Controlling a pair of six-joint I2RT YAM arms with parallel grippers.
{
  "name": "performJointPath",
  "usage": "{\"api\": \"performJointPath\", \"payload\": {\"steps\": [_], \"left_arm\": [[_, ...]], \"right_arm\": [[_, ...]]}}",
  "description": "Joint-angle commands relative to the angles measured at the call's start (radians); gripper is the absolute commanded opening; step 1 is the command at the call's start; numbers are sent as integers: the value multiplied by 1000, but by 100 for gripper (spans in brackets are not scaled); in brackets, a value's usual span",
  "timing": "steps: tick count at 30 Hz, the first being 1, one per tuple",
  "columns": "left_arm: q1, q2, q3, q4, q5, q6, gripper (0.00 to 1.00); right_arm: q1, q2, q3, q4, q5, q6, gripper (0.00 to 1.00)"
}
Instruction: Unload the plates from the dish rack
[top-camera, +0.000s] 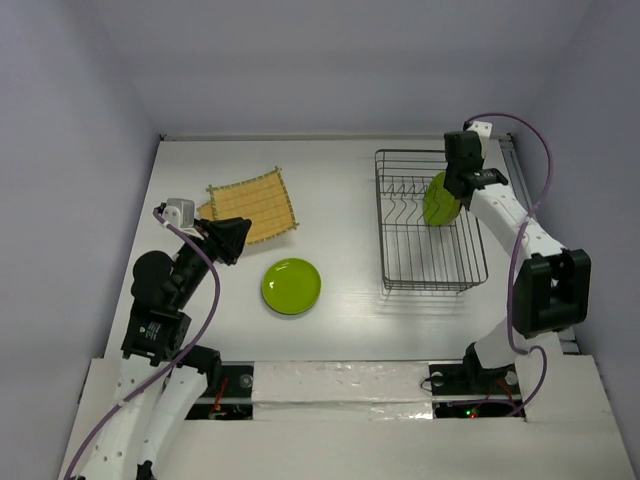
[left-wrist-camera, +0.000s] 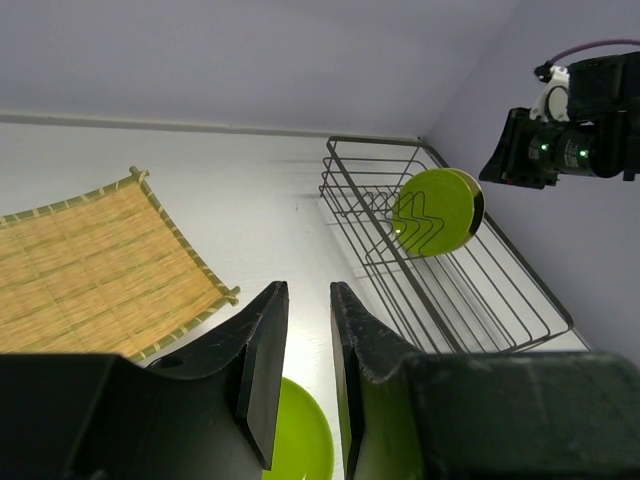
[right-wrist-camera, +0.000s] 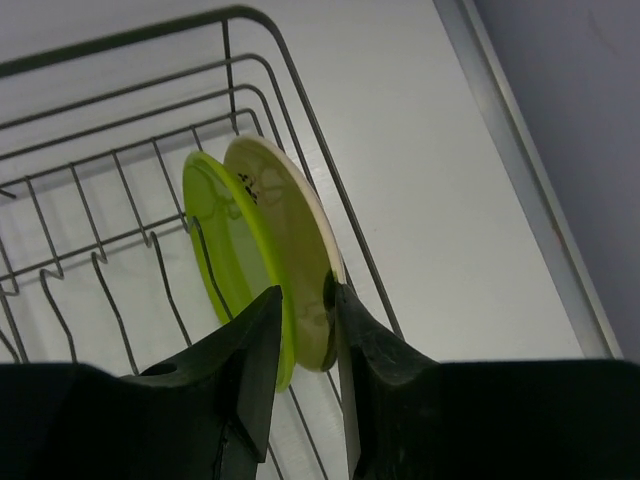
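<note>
One broad white tabletop (top-camera: 350, 180) carries everything, and it splits into an unloaded side on the left and the dish rack (top-camera: 436, 288) on the right. The rack's wire floor and most of its prongs stand bare, so the job looks well past its start. Out on the tabletop lies the yellow grid-patterned square plate (top-camera: 252, 207), flat. A yellow sliver (top-camera: 206, 211) shows from under its left edge, perhaps a second plate, though I cannot tell. Nearer the arms and apart from it, a lime-green round plate (top-camera: 291, 286) lies flat as well. Two plates are left in the rack, both upright on edge among the prongs by its far right wall. One is a second lime-green plate (right-wrist-camera: 225, 230). The cream plate (right-wrist-camera: 290, 230) with a dark patch stands face to face against it on the wall side. By my count two or three pieces are out and two remain. The right gripper (right-wrist-camera: 305, 297) is at that pair, its jaws narrow, and the cream plate's lower rim shows in the slit between them. Whether they pinch it or only line up with it, I cannot tell. The left gripper (left-wrist-camera: 308, 295) hovers over the tabletop near the square plate, with its jaws drawn to a thin gap and nothing in them.
</note>
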Motion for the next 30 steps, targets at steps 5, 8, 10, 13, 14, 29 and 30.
{"api": "performJointPath", "payload": {"steps": [5,8,10,13,14,29,30], "left_arm": [[6,-4,31,56,15,-3,21],[6,-3,31,56,15,-1,21],[6,-3,31,56,17,-3,21],[6,-3,31,56,17,-3,21],[6,-4,31,54,15,-1,21],[6,7,29,56,15,-3,21],[6,5,29,56,14,-3,21]], "right_arm": [[-17,65,19,55,-66,-19,33],[-17,90,17,67,-72,-22,33],[-17,99,17,73,-81,-20,33],[-17,113,16,83,-80,-22,28],[-17,128,20,78,-66,-23,20],[26,-88,86,-17,0,-68,0],[36,-90,103,-28,11,-72,0]]}}
